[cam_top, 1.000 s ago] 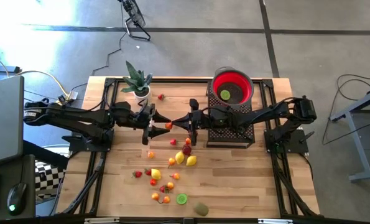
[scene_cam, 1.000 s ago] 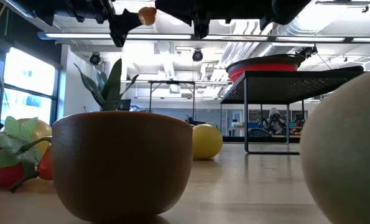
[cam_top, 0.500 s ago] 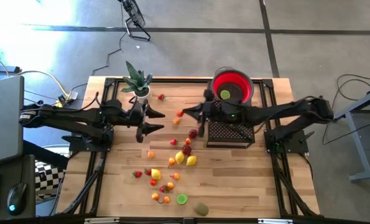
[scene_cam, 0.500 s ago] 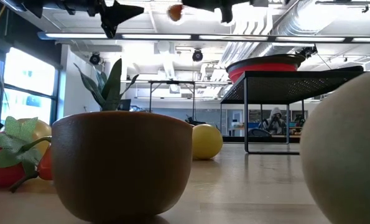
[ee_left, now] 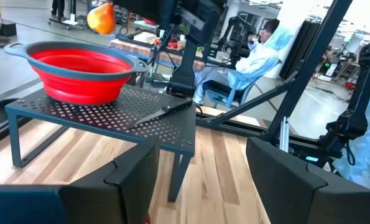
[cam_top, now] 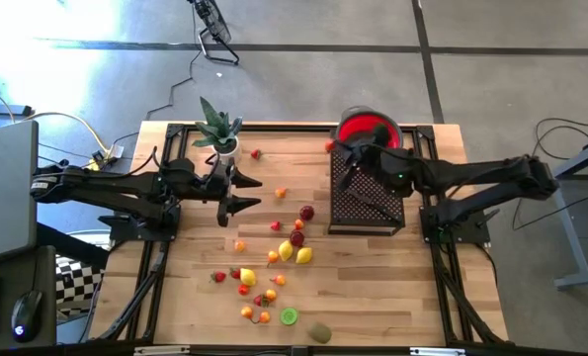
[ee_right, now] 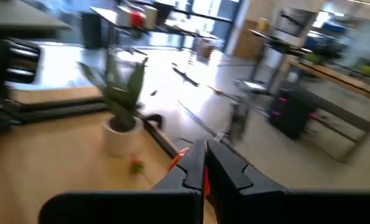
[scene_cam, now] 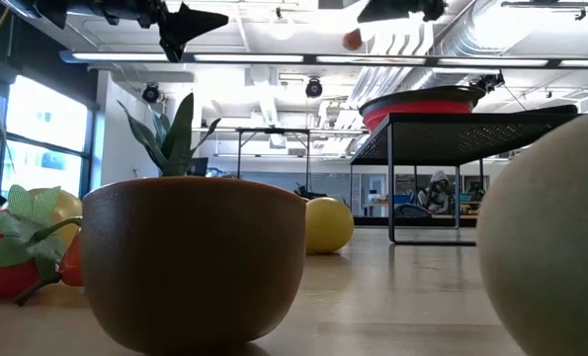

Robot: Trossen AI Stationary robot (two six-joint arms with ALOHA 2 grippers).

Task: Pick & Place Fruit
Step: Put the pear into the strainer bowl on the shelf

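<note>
1. an orange fruit [cam_top: 331, 146] is pinched between the pressed-together fingers of the right gripper [cam_top: 335, 148], held in the air at the 9 o'clock edge of the red bowl [cam_top: 384, 130].
2. the bowl is seen standing on a black mesh stand [cam_top: 366, 206], where a knife [ee_left: 160, 112] is also laid.
3. the left gripper [cam_top: 248, 192] is held spread and empty above the table [cam_top: 412, 297], at 5 o'clock of the potted plant [cam_top: 217, 130].
4. the remaining fruit is scattered on the table; a yellow pair [cam_top: 294, 254] is found at 6 o'clock of the stand's left edge.
5. a person [ee_left: 258, 51] is seen seated beyond the table.
</note>
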